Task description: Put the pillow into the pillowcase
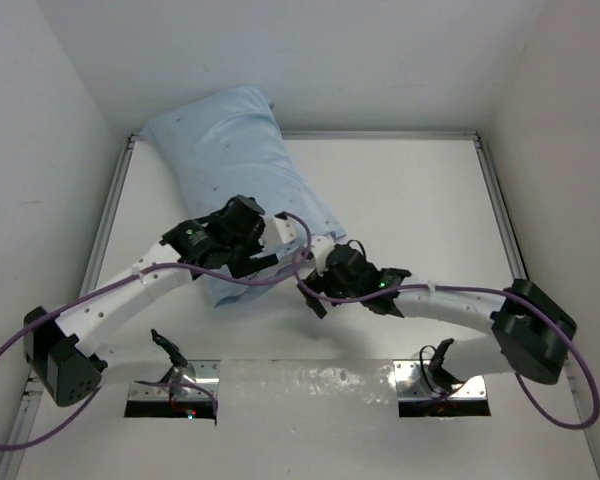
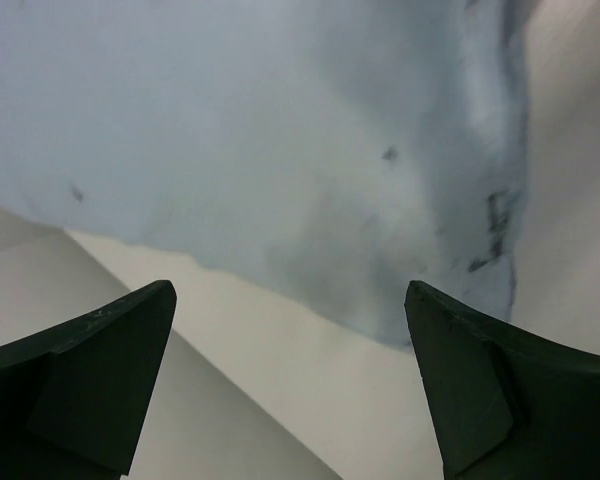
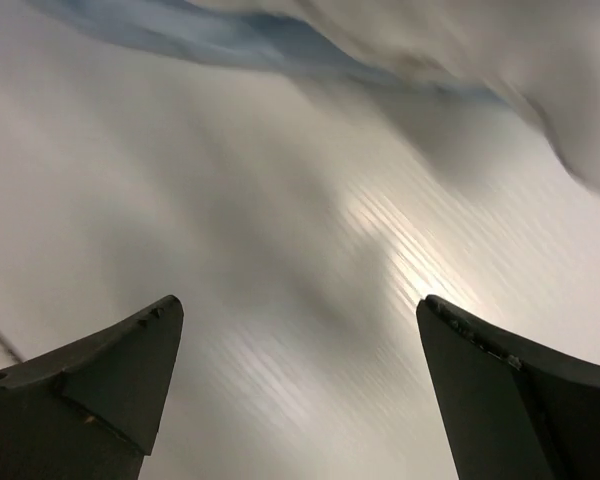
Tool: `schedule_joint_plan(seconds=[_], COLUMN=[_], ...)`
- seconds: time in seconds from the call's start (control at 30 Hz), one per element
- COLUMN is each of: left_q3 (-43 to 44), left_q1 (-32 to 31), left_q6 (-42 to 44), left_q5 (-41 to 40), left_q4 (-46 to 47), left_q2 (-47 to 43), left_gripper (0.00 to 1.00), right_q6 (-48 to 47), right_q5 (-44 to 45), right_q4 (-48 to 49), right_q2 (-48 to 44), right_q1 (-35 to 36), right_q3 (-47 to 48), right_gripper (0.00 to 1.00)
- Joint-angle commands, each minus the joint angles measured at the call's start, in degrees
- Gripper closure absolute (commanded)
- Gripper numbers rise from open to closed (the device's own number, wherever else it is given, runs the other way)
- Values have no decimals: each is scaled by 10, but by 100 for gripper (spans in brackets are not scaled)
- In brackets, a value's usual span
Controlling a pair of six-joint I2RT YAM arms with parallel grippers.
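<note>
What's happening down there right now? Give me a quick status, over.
Left fingers open, empty, at the pillowcase. Right fingers open, empty, over the table. Pillowcase plump, lying diagonally, far left. Nothing in the way.

The plump light blue pillowcase (image 1: 235,150) lies diagonally from upper left toward the centre of the white tabletop (image 1: 410,200), the left gripper (image 1: 292,238) over its lower end and the right gripper (image 1: 318,275) just beside its lower-right edge.
</note>
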Motion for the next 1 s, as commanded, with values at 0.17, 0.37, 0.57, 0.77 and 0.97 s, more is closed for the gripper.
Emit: schedule_joint_plan(seconds=[0.17,0.37,0.57,0.77,0.97], left_q3=[20,13,-10,-61,-122], left_q1=[-105,-116,-135,-135,-133], left_q6=[-62,-84,-76,-71,-49], left_q5=[13,-35,-144,-186,-240], left_q4=[86,162,236,306,396], left_q2=[97,193,252,278,302], left_gripper=[0,0,0,0,13], right_q6=[126,137,112,93,99], right_q5=[129,205,197,171,162], right_q4=[-44,-22,83,132,162], right_q2=[-152,-236,-261,-245,-261], right_q1=[-101,-124,-123,-121,-121], right_q3=[-131,-188,-240,-254,-273], right_gripper=[1,1,1,1,1])
